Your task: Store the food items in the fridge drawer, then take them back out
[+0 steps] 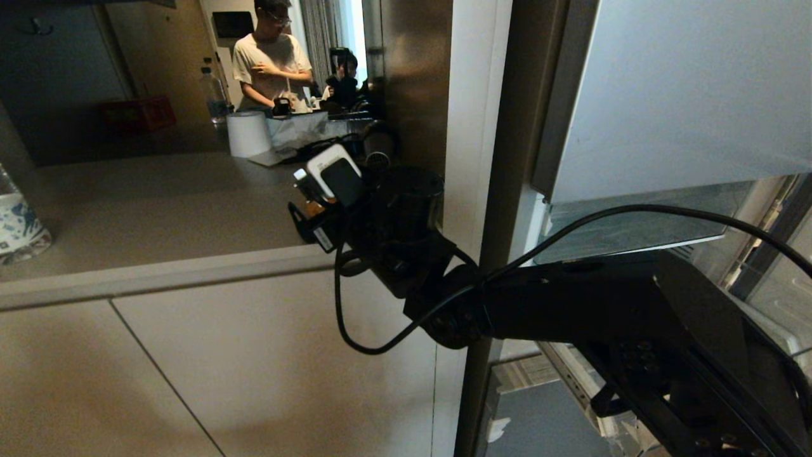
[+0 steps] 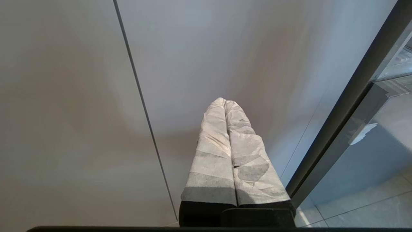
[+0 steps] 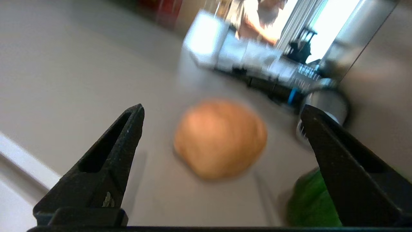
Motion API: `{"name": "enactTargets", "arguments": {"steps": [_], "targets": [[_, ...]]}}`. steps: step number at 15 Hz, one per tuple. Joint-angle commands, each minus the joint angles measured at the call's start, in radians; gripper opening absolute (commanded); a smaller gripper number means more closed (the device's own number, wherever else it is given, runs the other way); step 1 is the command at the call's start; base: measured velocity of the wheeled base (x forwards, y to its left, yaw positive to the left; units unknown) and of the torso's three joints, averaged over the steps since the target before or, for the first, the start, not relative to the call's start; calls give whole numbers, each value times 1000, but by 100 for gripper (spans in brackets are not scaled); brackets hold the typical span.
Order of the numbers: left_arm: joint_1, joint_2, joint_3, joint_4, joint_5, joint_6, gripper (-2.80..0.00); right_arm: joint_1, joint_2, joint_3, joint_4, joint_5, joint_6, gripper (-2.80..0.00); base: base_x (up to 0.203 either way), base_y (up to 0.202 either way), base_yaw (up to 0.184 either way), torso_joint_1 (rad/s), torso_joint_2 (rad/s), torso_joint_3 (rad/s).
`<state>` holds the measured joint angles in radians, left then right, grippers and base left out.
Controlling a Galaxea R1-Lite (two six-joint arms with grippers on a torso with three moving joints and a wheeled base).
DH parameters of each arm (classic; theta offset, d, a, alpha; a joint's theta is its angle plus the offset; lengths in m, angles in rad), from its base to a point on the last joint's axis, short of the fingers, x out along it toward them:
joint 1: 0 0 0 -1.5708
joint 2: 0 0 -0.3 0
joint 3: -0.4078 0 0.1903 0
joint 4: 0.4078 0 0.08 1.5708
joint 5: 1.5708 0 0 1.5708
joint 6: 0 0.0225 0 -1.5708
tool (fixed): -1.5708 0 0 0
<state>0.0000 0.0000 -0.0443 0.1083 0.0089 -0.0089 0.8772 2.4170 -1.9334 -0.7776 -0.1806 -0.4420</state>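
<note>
Right wrist view: right pincer (image 3: 222, 129) spread wide and empty, black fingers (image 3: 106, 161) framing a tan-brown rounded lump (image 3: 220, 138) on the pale surface (image 3: 64, 80), apart from both tips; green bell pepper (image 3: 309, 203) just beside the far finger, partly hidden. Likely risks: closing off-centre and rolling the lump away, or nudging the pepper toward clutter behind. Head view: right arm (image 1: 602, 304) reaching over the surface edge beside the fridge; open fridge drawer (image 1: 634, 228) low at right; a person (image 1: 273, 57) beyond. Left wrist view: left pincer (image 2: 225, 103) parked, wrapped fingers pressed together, facing a cabinet front (image 2: 64, 112).
</note>
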Motion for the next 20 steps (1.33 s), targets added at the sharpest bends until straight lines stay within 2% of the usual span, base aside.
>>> {"name": "enactTargets", "arguments": {"steps": [1,2,6,10,14,20], "targets": [[0,0,0,1,0,0,-280,20,-24,4,-37,-26,-18,0,0,0,0,0,0,0],[0,0,0,1,0,0,-280,32,-33,22,-72,-43,-34,-280,0,0,0,0,0,0],[0,0,0,1,0,0,-280,62,-128,165,-99,-55,-53,-280,0,0,0,0,0,0],[0,0,0,1,0,0,-280,91,-263,368,-84,-54,-21,-280,0,0,0,0,0,0],[0,0,0,1,0,0,-280,119,-472,640,6,-45,104,-280,0,0,0,0,0,0],[0,0,0,1,0,0,-280,143,-834,1001,128,54,286,-280,0,0,0,0,0,0]]}}
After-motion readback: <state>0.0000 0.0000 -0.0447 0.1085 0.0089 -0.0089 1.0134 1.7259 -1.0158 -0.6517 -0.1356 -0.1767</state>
